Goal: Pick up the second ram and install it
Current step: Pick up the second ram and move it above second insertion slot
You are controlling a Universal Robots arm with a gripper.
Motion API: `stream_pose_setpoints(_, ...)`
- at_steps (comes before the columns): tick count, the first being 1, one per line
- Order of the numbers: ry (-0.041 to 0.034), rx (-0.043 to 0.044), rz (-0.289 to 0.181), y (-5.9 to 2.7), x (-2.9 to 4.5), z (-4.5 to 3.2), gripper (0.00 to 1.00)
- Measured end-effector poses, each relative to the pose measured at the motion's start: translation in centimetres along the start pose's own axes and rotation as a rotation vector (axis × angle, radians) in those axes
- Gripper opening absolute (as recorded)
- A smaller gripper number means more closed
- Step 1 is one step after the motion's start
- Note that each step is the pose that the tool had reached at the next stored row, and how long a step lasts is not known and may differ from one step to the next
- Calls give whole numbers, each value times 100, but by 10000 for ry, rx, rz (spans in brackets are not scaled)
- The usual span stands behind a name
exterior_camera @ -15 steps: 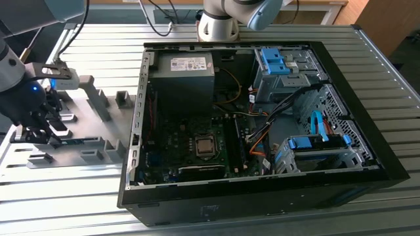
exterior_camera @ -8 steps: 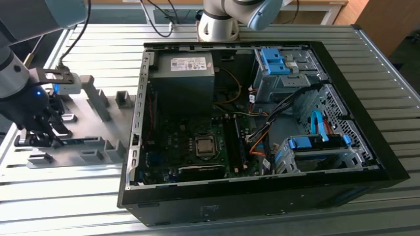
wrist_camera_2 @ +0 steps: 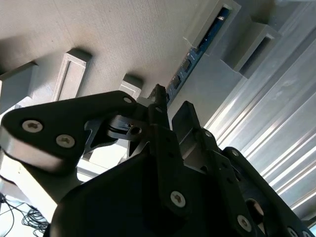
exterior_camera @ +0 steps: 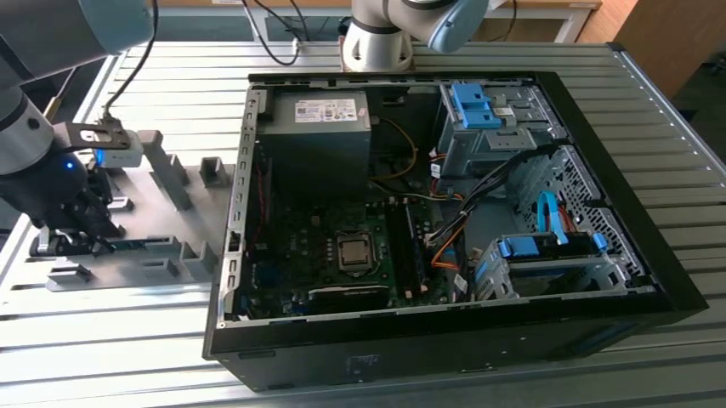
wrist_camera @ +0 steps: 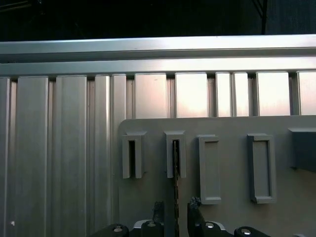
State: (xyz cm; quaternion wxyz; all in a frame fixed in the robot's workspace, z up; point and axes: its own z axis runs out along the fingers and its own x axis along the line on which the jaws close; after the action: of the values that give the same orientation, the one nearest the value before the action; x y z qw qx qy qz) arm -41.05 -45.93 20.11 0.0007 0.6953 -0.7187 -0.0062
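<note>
The slatted metal surface [exterior_camera: 114,357] carries an open black computer case [exterior_camera: 454,348]. Inside it are a power supply [exterior_camera: 318,136] with a white label whose print is too small to read, a motherboard [exterior_camera: 329,255] and blue-tabbed drive bays [exterior_camera: 477,106]. Beside the case, a grey slotted plate [exterior_camera: 142,208] holds the green memory stick [wrist_camera: 176,168] on edge in its slots. The hand [wrist_camera: 176,210] is open, with one finger on each side of the stick and gaps showing. In the second wrist view, the hand's body covers the stick's near end.
</note>
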Motion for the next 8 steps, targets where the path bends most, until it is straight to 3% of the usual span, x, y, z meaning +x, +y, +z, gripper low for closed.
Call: stream_pose_setpoints(8, -1, 2, 0, 0, 0, 6, 32)
